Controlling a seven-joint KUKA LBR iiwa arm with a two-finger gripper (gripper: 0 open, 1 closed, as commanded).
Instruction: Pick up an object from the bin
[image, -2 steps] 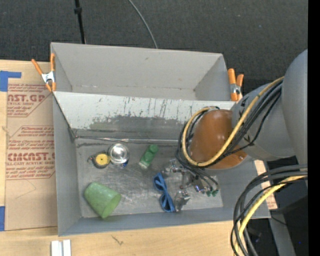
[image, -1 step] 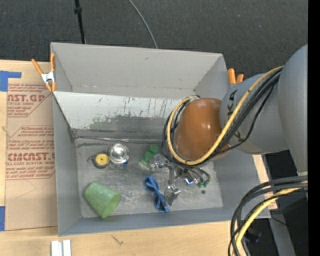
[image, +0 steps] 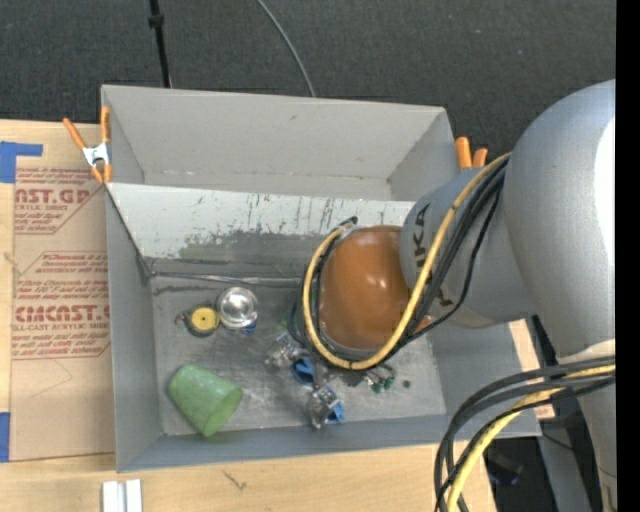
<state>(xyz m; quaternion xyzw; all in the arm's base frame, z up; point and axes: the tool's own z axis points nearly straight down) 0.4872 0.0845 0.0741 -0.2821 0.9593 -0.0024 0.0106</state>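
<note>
1. The claw (image: 308, 383) is seen low in the bin (image: 270, 140), close to the middle of the near edge. Its two fingers (image: 326, 406) are spread apart, and nothing is held between them. It is probably kept spread so that a thing can be closed on next.
2. Just above the claw, the round orange cover (image: 365, 285) on the wrist is seen, with yellow cables looped around it. The big grey arm (image: 560, 220) is reached in over the right wall.
3. A few tiny dark green bits (image: 380, 380) are seen just beside the claw, toward the right wall. They are too small to be told apart or counted.
4. One shiny silver ball (image: 238, 307) is set on the bin floor, toward the left wall and apart from the claw.
5. One small yellow ring (image: 203, 320) is laid just beside the ball, on the side nearer the left wall.
6. One green cup (image: 205, 400) is laid on its side near the near-left corner, well apart from the claw. It may be rolled easily, since it is round and tipped over.
7. No thing has been picked yet. The ball, the ring and the cup are all left of the claw, so it is judged that the claw must be moved before one can be gripped.
</note>
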